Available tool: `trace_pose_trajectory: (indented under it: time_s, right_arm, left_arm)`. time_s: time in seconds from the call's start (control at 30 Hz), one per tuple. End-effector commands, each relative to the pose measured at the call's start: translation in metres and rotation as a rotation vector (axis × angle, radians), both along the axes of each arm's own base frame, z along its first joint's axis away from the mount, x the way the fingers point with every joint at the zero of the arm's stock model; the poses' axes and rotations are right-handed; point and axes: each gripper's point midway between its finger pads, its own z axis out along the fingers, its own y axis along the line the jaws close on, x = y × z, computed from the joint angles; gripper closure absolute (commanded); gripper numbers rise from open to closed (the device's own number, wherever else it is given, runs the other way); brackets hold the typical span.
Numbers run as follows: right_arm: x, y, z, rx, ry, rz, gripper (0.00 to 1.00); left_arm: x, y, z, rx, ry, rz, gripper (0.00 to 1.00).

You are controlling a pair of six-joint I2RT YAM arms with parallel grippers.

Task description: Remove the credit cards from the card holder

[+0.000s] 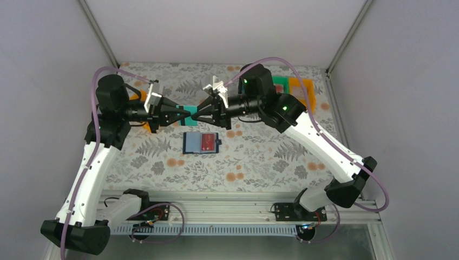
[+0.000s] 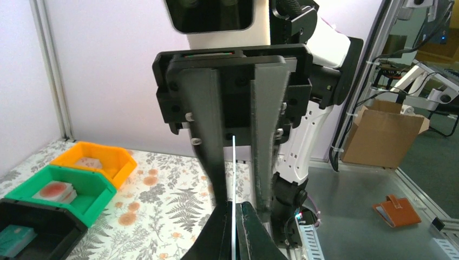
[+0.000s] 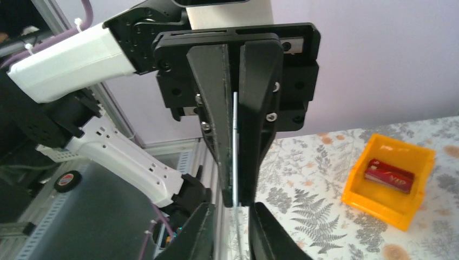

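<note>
Left gripper (image 2: 234, 232): jaws clamped on teal card (image 2: 234, 173), which is seen edge-on and held in the air.
Right gripper (image 3: 234, 234): nose to nose with the left one. Its fingers (image 3: 197, 233) stand apart either side of the same card, with a gap showing on both sides. No pinch yet, as far as I can see.
Card holder (image 1: 190, 143): lies open and flat on table (image 1: 260, 157), apart from both grippers.
Teal card location: out of the card holder, above and just beyond it, between the two tool tips.
Red card (image 1: 208, 142): sits in the card holder's right half, not yet out.
Step (my read): handover, left to right.
How to do it well: centre the right pads on the card's free end, get decent overlap and close square to the card face. Left lets go only once right has pinched. No pull or twist while both hold, since thin plastic will likely bend or skid.
Risk: if left opens early the card drops flat, which is hard to re-pick.
Progress (my read): one card out, red one left.
</note>
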Motion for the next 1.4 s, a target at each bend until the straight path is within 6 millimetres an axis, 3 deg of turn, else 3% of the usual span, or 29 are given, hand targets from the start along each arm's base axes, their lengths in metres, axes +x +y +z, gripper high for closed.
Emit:
trace_pose_trajectory:
  time_s: [0.0,0.2,0.33,0.37,0.4,0.43,0.47,0.53,0.6,0.73,0.8,0.93,1.13,1.23,1.37]
  right_arm:
    - [-0.008,0.003,0.006,0.035,0.017,0.068,0.92]
    - [-0.009,0.004,0.007,0.027,0.028,0.081,0.96]
    - [0.003,-0.004,0.014,0.025,0.000,-0.014,0.96]
    - [0.012,-0.006,0.015,0.016,-0.008,-0.067,0.96]
    - [0.025,-0.009,0.012,-0.012,-0.012,-0.140,0.96]
    - [0.043,-0.014,0.009,-0.046,-0.023,-0.241,0.96]
    - [0.065,-0.022,0.002,-0.096,-0.037,-0.364,0.96]
    - [0.113,-0.043,-0.010,-0.216,-0.082,-0.620,0.96]
    - [0.157,-0.071,-0.025,-0.363,-0.153,-0.872,0.96]
    - [0.226,-0.110,-0.058,-0.638,-0.363,-1.096,0.96]
    - [0.262,-0.133,-0.060,-0.710,-0.429,-1.183,0.96]
    - [0.323,-0.163,-0.092,-0.829,-0.496,-1.215,0.96]
    - [0.379,-0.207,-0.177,-1.060,-0.521,-1.164,0.96]
    - [0.398,-0.215,-0.200,-1.089,-0.521,-1.144,0.96]
    - [0.408,-0.214,-0.224,-1.069,-0.488,-1.082,0.96]
  left_arm:
    - [-0.007,0.000,0.003,-0.009,-0.016,-0.018,0.98]
    - [-0.009,0.000,0.004,-0.011,-0.027,-0.019,0.98]
    - [0.000,0.001,0.000,-0.003,-0.006,0.036,0.95]
    - [0.009,0.002,-0.004,0.004,0.022,0.089,0.75]
    - [0.022,0.004,-0.009,0.013,0.056,0.168,0.39]
    - [0.037,0.008,-0.016,0.024,0.093,0.261,0.10]
    - [0.059,0.018,-0.026,0.041,0.132,0.398,0.01]
    - [0.098,0.049,-0.055,0.087,0.231,0.657,0.00]
    - [0.116,0.075,-0.079,0.133,0.286,0.814,0.00]
    - [0.118,0.096,-0.105,0.147,0.347,0.917,0.00]
    - [0.116,0.101,-0.116,0.144,0.379,0.928,0.00]
    - [0.116,0.109,-0.136,0.153,0.419,0.955,0.00]
    - [0.118,0.119,-0.156,0.173,0.447,0.982,0.00]
    - [0.120,0.121,-0.168,0.180,0.479,0.987,0.00]
    - [0.125,0.126,-0.177,0.192,0.504,0.997,0.00]
